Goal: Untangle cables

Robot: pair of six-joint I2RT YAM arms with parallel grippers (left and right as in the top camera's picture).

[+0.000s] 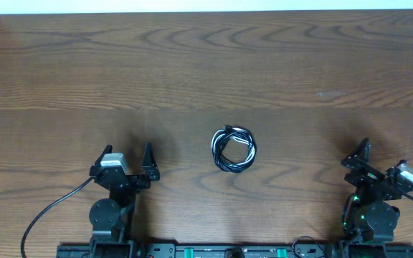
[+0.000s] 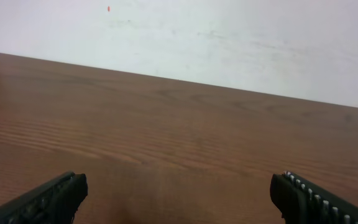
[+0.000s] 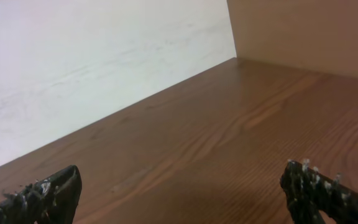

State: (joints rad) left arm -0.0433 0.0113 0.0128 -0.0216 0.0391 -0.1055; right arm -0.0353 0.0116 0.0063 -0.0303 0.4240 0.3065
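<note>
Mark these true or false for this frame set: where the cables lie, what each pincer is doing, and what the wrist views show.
1. The black and white cables lie in one coil on the table between the two arms. True.
2. The left pincer is shut on the cables. False: it is open, empty and well apart from the coil.
3. The right pincer is open and holds nothing. True.
4. The cables show in the left wrist view. False: that view shows only tabletop and the wall beyond the fingertips.
5. The two cables lie separated, side by side. False: they are wound together in a single loop.
</note>
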